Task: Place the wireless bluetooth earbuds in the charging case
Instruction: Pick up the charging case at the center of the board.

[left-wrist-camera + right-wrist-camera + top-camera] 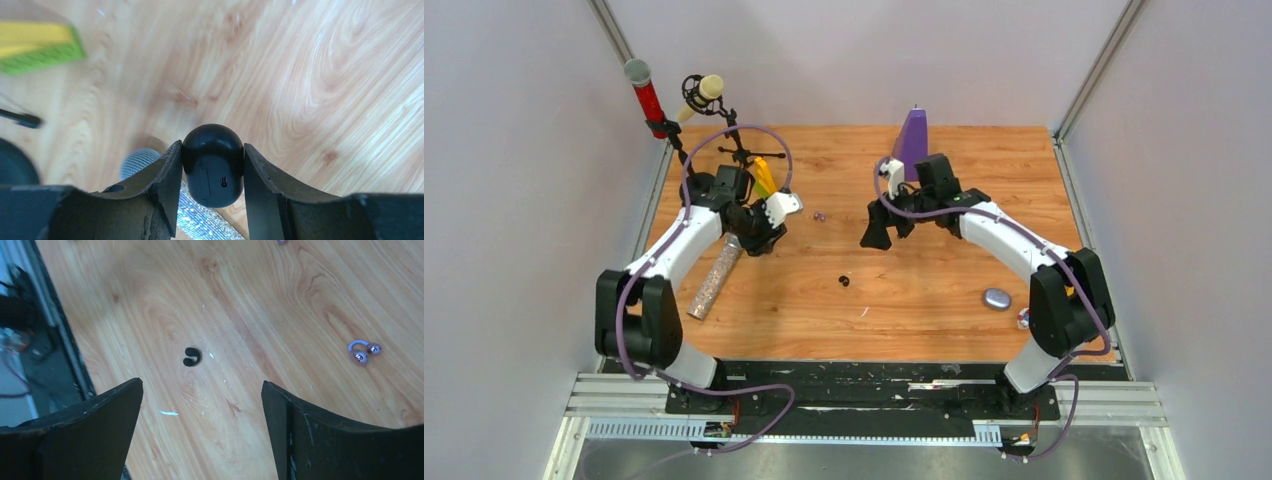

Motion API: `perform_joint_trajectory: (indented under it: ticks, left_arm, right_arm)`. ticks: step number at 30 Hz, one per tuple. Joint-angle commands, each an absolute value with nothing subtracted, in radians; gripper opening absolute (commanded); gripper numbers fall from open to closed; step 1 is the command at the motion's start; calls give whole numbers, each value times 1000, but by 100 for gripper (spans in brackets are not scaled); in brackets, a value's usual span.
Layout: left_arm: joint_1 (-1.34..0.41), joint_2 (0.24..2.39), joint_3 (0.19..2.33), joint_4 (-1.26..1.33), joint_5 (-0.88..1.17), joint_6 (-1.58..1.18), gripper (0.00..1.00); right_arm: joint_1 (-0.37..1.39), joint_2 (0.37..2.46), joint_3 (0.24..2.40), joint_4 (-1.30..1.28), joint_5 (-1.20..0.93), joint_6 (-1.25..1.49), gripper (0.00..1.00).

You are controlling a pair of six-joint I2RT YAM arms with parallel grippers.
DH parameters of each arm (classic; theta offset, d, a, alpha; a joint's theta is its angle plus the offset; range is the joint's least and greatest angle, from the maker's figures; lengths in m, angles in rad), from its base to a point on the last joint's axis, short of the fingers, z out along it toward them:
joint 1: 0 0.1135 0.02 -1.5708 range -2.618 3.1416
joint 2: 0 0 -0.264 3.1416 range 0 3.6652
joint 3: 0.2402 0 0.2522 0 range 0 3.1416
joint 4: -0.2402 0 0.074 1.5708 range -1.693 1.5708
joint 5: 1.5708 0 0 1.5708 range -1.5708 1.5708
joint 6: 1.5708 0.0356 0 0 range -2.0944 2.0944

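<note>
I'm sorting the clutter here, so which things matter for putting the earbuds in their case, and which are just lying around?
For the job: black earbuds; pale purple earbuds; black case, held in the jaws of the left gripper; lilac case.
Lying about: red microphone; purple cone; glittery tube; yellow-green block.

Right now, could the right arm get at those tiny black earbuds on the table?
Probably yes: the right gripper hangs open near the black earbuds, which lie uncovered on the table with nothing visible between.
</note>
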State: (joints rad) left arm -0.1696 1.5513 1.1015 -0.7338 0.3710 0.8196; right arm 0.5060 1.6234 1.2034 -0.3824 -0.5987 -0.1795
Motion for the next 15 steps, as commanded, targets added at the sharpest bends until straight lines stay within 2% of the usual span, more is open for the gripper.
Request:
perform_joint_trajectory:
  ticks: [1, 7, 15]
  left_arm:
    - [-270, 1396, 1143, -669, 406, 717, 39]
    - [-456, 1283, 1118, -539, 284, 632, 40]
    - [-651, 1241, 1131, -487, 208, 558, 40]
  right_arm:
    - [422, 1688, 1286, -343, -858, 113, 90]
    - [410, 1683, 1260, -237, -976, 295, 91]
    - [417, 1640, 1153, -20, -1041, 489, 87]
